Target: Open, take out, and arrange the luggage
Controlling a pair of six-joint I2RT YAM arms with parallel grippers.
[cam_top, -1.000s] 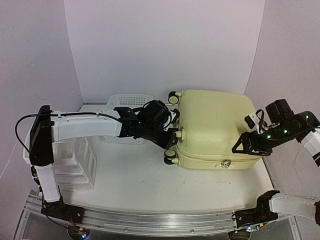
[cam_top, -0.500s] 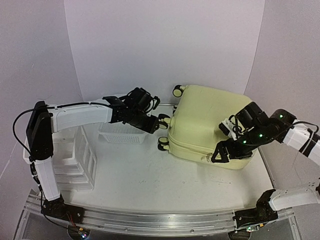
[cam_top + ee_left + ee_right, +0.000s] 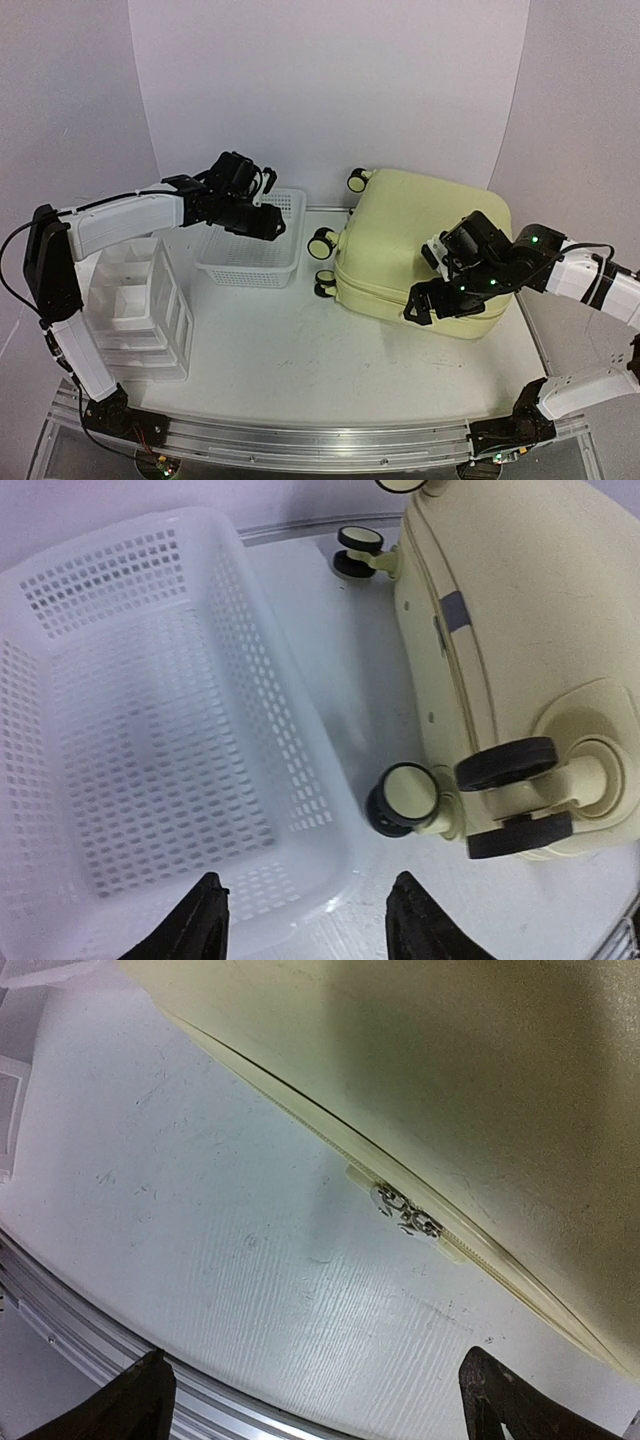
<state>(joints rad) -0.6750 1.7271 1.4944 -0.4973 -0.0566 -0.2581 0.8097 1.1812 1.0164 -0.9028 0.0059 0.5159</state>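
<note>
The pale yellow luggage (image 3: 420,245) lies flat and closed at the right of the table, wheels (image 3: 322,243) pointing left. It also shows in the left wrist view (image 3: 530,630) and in the right wrist view (image 3: 450,1070), where its zipper pull (image 3: 407,1212) sits on the seam. My left gripper (image 3: 268,222) is open and empty above the white mesh basket (image 3: 252,245), left of the wheels; it shows in the left wrist view (image 3: 310,920). My right gripper (image 3: 418,303) is open and empty at the suitcase's front edge; it shows in the right wrist view (image 3: 320,1405), near the zipper pull.
A white plastic drawer organizer (image 3: 135,305) stands at the left. The mesh basket (image 3: 140,700) is empty. The metal rail (image 3: 300,445) runs along the table's near edge. White walls close in the back and sides.
The suitcase has turned and slid left, its wheels swinging toward the basket. My left gripper pulled back left and up over the basket. My right gripper moved left along the suitcase's front edge.
</note>
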